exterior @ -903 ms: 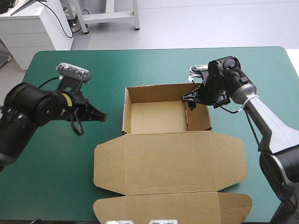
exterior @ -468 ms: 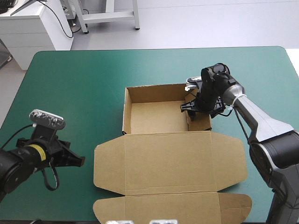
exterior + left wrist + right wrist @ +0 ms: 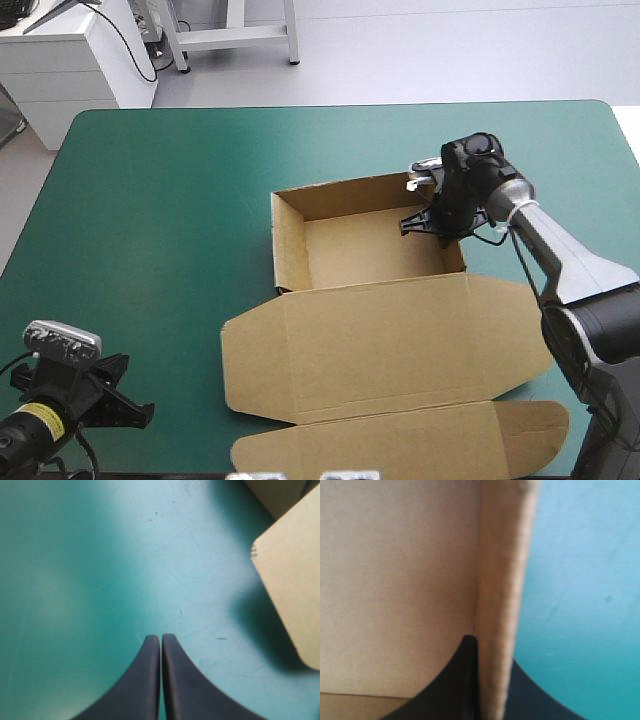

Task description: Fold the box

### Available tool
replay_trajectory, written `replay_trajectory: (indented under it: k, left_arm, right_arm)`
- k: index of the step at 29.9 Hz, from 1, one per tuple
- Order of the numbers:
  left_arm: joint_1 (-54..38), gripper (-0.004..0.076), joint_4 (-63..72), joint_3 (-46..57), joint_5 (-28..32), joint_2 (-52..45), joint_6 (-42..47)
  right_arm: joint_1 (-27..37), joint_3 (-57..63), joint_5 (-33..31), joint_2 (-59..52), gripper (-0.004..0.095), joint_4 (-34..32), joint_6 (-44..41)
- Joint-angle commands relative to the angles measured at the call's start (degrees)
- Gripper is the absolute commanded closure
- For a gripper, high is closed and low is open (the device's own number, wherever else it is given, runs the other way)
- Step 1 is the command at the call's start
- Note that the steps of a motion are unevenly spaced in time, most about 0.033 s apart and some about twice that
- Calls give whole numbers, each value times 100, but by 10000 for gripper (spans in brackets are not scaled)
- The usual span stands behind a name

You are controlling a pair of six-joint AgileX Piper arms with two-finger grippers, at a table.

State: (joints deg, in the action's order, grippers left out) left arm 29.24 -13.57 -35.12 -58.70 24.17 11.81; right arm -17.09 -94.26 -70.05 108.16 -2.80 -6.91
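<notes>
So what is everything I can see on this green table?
box: one, brown, an open tray with its lid lying flat toward the near edge, right of the table's middle.
table: one, teal-green cover, under everything.
left tool: one, black, shut, over bare table by the near-left corner, beside a corner of the box's lid.
right tool: one, black, shut on the box's right wall, one finger inside the tray and one outside.
</notes>
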Motion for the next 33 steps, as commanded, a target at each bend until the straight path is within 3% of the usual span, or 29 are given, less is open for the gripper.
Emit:
replay_trajectory:
  k: [1,9,16,21,25,30,33]
  left_arm:
    - [30,731,-57,36,328,-421,164]
    - [30,731,-63,61,532,-1101,164]
    - [30,731,-94,61,581,-1130,164]
    - [30,731,-108,61,581,-1130,164]
    - [30,731,-122,61,592,-1130,164]
    - [30,731,-99,61,581,-1130,164]
    - [30,731,-99,61,535,-1130,164]
  right_arm:
    - [670,-384,-130,-640,929,-531,400]
    - [3254,-930,-130,-1075,929,-322,1049]
    - [4941,-930,110,-803,927,1013,1509]
    - [5382,-930,91,-450,918,1287,1532]
    - [5400,-930,-121,-182,855,1857,2092]
    - [5400,-930,-121,-90,643,1809,1955]
    - [5400,-930,-121,-90,448,1697,1933]
